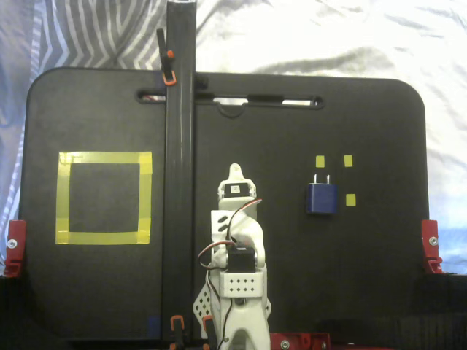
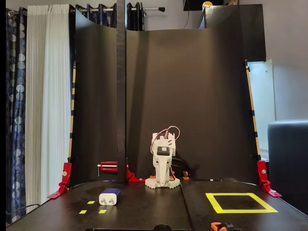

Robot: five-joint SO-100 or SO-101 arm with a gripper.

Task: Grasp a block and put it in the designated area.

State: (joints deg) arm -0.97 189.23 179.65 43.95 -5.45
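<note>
The dark-blue block (image 1: 321, 197) lies flat on the black board, right of the arm in the view from above, its two prongs pointing to the far edge. From the front the block (image 2: 109, 196) shows a white face and lies left of the arm. The designated area (image 1: 104, 158) is a yellow tape square at the left from above, and the designated area (image 2: 216, 203) is at the right from the front. My gripper (image 1: 233, 172) is folded over the arm's base, shut and empty, well away from both. In the front view the gripper (image 2: 163, 177) points down.
A flat black bar lies between the arm and the yellow square. Three tiny yellow tape squares (image 1: 348, 160) surround the block. Red clamps (image 1: 430, 244) hold the board's side edges. A curved black backdrop (image 2: 192, 96) rises behind the arm.
</note>
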